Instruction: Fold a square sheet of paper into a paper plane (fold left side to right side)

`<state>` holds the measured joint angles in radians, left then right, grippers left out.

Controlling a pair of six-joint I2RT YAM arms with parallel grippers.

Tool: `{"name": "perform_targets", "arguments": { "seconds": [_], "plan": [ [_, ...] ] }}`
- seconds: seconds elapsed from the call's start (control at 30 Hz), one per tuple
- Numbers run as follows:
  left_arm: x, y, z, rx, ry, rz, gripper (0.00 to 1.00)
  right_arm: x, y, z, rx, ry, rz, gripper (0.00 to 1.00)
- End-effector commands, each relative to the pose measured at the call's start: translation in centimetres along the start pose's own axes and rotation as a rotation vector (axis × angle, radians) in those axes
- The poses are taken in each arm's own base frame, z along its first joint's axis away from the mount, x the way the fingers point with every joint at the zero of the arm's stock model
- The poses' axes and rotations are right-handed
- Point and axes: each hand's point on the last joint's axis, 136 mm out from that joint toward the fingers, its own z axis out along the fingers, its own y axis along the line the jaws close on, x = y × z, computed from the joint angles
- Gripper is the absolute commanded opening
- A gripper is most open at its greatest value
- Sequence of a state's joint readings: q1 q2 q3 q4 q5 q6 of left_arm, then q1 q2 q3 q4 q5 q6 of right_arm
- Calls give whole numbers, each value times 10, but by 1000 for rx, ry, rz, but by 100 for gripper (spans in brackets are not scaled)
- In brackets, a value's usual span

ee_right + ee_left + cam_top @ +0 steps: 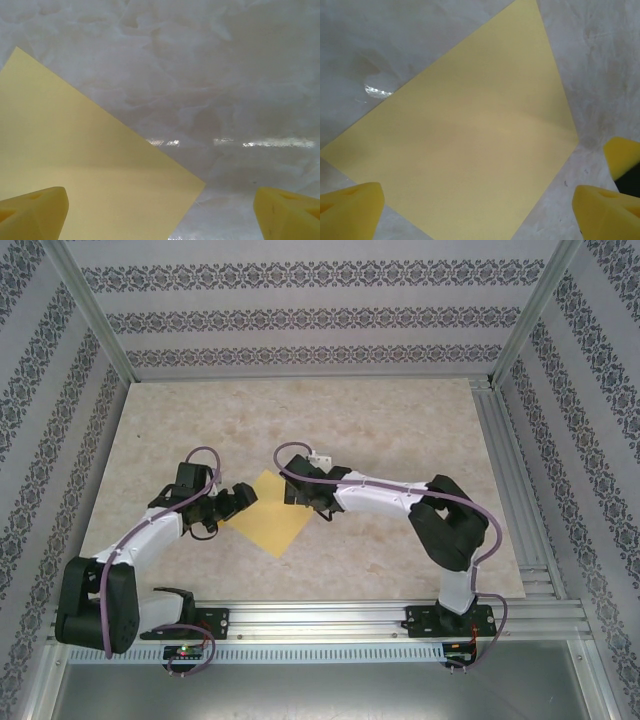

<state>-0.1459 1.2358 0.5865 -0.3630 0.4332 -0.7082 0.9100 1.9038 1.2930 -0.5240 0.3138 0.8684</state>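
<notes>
1. Both arms bend inward over the middle of the worktop. The left gripper and right gripper sit low, jaws wide and empty.
2. The square sheet of paper lies flat between them.

Left arm and right arm: wearing white shells over black joints; purple cables trailing alongside; jaws showing yellow.

The square sheet of paper lies flat on the marbled table, turned like a diamond between my arms. My left gripper sits at its upper-left edge, and my right gripper at its upper-right edge.
</notes>
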Motion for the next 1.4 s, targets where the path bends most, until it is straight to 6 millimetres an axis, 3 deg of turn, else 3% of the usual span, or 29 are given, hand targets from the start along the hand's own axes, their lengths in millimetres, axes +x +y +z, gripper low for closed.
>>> {"name": "perform_targets", "arguments": {
  "seconds": [0.0, 0.23, 0.53, 0.9, 1.17, 1.37],
  "plan": [
    [-6, -16, 4, 58, -9, 25, 97, 5, -1, 7, 43, 11, 11, 97],
    [0, -9, 17, 48, 22, 19, 97, 15, 9, 27, 31, 64, 7, 97],
    [2, -7, 21, 35, 33, 24, 97, 35, 34, 43, -64, 150, 40, 87],
    [5, -4, 26, 16, 38, 27, 97, 40, 76, 29, -204, 177, 27, 82],
    [6, -5, 26, 17, 40, 31, 97, 41, 80, 28, -206, 178, 13, 81],
    [6, -10, 23, 36, 37, 33, 97, 28, 79, 18, -264, 151, 8, 59]
  ]
}}
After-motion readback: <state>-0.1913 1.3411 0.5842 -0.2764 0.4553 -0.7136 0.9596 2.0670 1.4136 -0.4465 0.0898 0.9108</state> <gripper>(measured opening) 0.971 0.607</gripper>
